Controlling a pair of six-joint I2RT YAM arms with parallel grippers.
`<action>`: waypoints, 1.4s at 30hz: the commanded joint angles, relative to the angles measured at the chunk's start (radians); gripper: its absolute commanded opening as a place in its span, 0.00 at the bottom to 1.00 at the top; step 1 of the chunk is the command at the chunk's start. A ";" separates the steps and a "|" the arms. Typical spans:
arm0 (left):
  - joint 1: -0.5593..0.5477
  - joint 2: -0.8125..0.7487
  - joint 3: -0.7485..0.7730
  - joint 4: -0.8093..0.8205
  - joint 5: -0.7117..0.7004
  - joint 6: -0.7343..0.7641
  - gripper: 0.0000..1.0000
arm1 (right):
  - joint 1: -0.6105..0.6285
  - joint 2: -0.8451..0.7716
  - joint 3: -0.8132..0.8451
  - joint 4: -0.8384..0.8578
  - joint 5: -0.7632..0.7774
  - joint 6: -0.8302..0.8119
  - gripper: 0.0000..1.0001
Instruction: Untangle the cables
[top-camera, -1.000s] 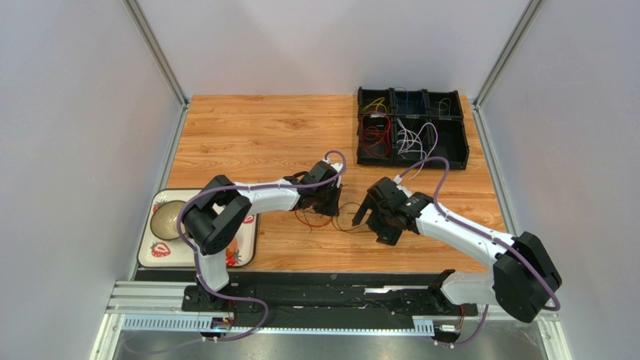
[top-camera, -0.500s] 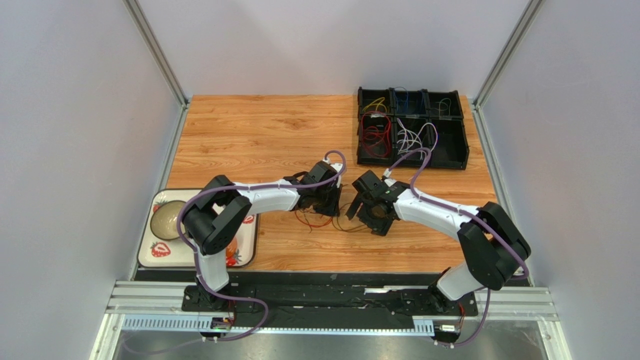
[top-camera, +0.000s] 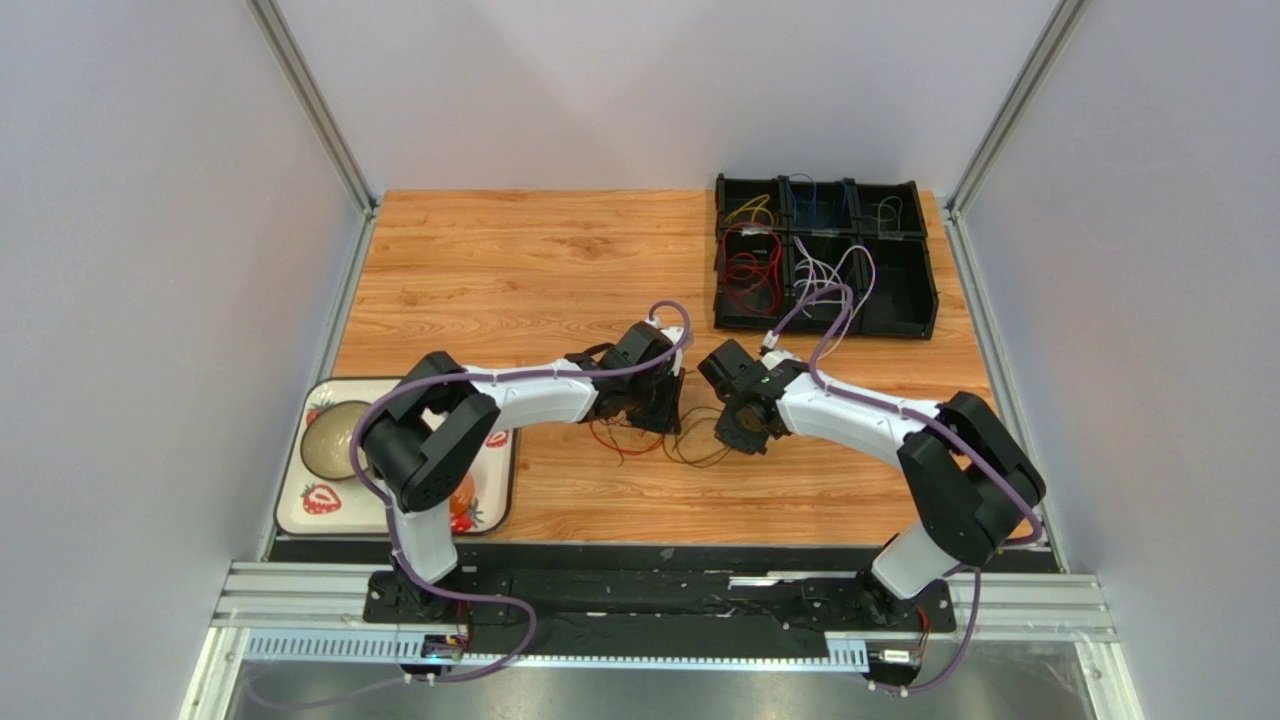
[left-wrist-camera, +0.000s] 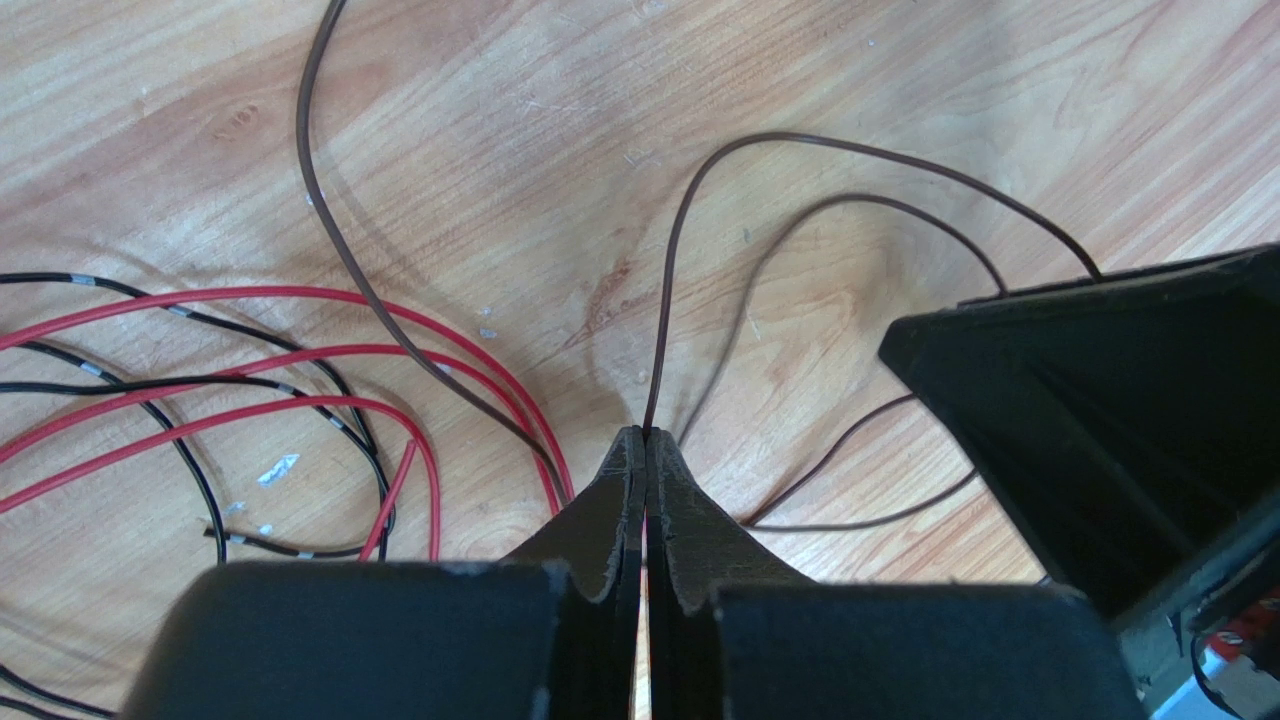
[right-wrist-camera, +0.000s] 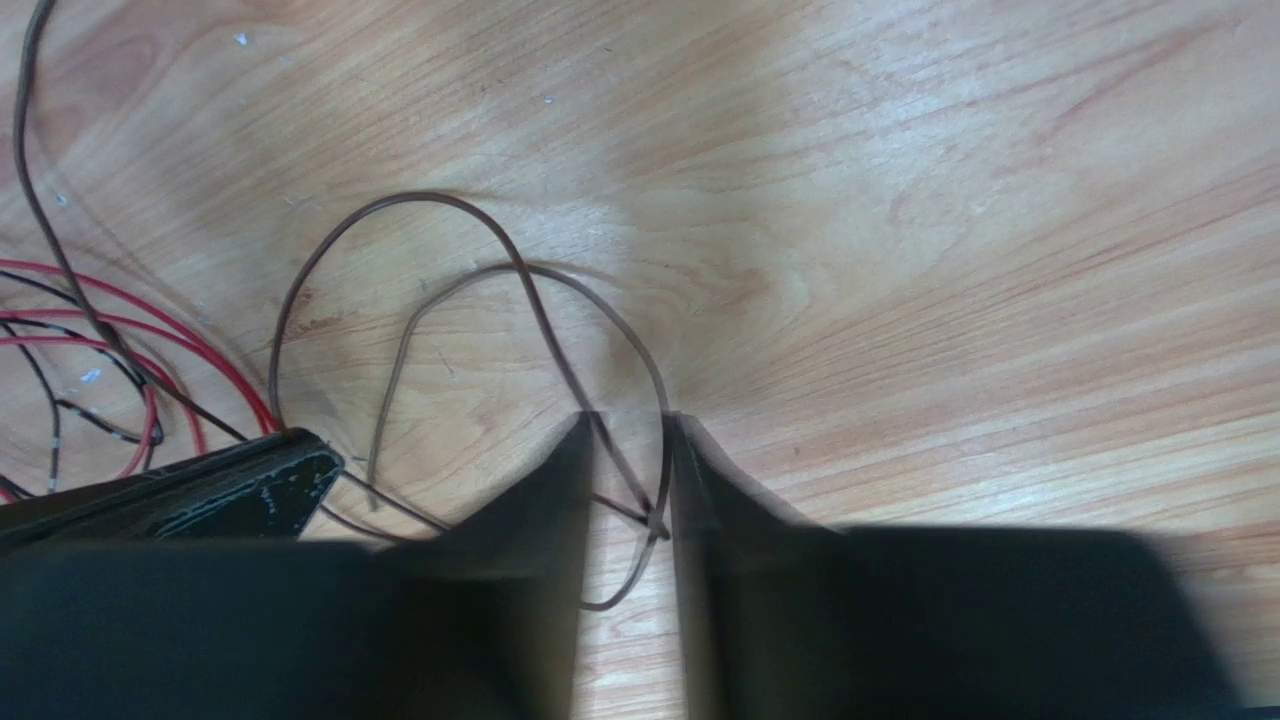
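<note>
A wood-grain counter (top-camera: 511, 255) sits between pale walls. Near its middle the left pincer (left-wrist-camera: 646, 450) is pressed together on a brown cable (left-wrist-camera: 812, 138), just beside the red cables (left-wrist-camera: 226, 291). The right pincer (right-wrist-camera: 627, 450) is nearly shut with that brown loop between its fingers, not yet nipped. It should pinch the brown strand alone, then draw slowly away from the red once the left lets go. Farther back, other cables lie in a black divided tray (top-camera: 902, 324).

Tabletop (top-camera: 496, 255): pale wood grain, smooth, faint satin sheen. Cables (right-wrist-camera: 428, 195): thin, smooth plastic sheathing; the red ones are glossy, the brown duller. Left end effector (left-wrist-camera: 646, 450) and right end effector (right-wrist-camera: 628, 435): black matt plastic, edges scuffed pale. Bin (top-camera: 902, 308): black plastic, matt.
</note>
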 joint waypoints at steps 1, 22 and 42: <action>0.004 -0.048 -0.005 0.021 0.014 -0.006 0.00 | 0.007 0.002 0.038 0.024 0.034 -0.037 0.07; 0.004 -0.474 0.036 -0.293 -0.066 0.062 0.96 | 0.039 -0.171 0.146 -0.006 0.088 -0.370 0.00; 0.007 -1.244 -0.016 -0.827 -0.571 0.207 0.96 | 0.006 -0.180 0.570 -0.119 0.413 -0.738 0.00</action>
